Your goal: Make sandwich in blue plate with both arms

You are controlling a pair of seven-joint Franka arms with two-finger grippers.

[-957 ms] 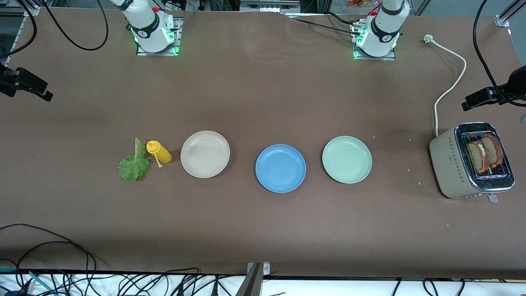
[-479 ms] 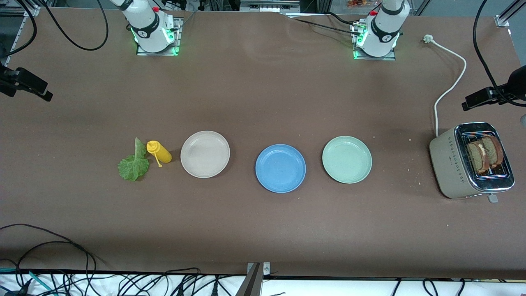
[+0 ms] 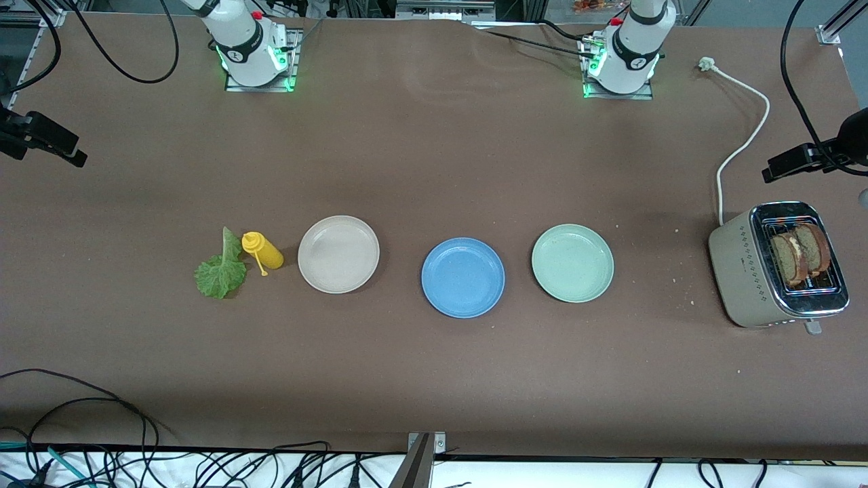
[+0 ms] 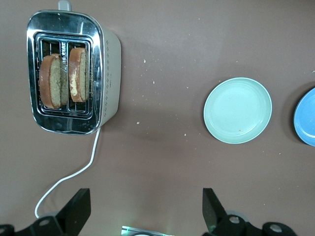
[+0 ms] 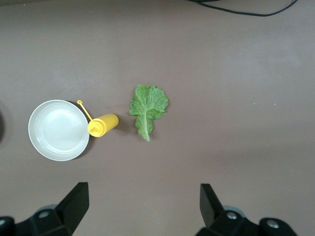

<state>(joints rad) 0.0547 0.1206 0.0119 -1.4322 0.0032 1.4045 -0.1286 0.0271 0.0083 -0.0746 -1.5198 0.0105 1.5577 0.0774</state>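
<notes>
Nothing assembled yet: with both pincers [image 4: 142, 209] [image 5: 140, 206] wide and high over the tabletop [image 3: 434, 156], we judge the next move is lifting bread [image 3: 800, 254] from the toaster [image 3: 746, 268], at 3 o'clock from the blue plate [image 3: 463, 277].

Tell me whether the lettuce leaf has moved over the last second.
No. The lettuce leaf still lies beside the yellow bottle, toward the right arm's end of the table, just as before.

Even, bright overhead light; soft faint shadows; sharp focus throughout.
</notes>
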